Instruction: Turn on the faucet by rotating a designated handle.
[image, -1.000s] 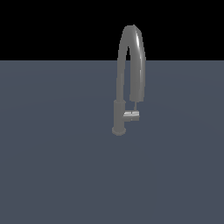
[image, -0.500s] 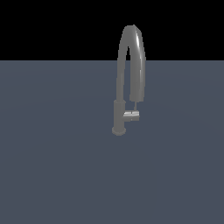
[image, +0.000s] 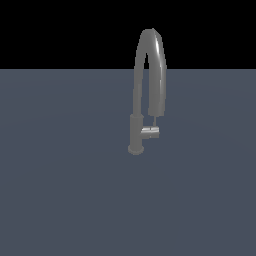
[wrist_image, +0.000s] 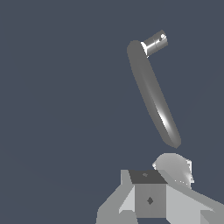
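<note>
The faucet is a tall dark-grey gooseneck tap standing on a flat grey surface, right of centre in the exterior view. Its handle is a short lighter-grey stub that sticks out sideways from the lower column toward the exterior view's right. In the wrist view I look down on the arched spout, with the handle at its far end. My gripper shows only as grey finger parts at the picture's edge, apart from the faucet and holding nothing. The arm does not show in the exterior view.
A flat dark blue-grey surface spreads around the faucet, with a black background behind it.
</note>
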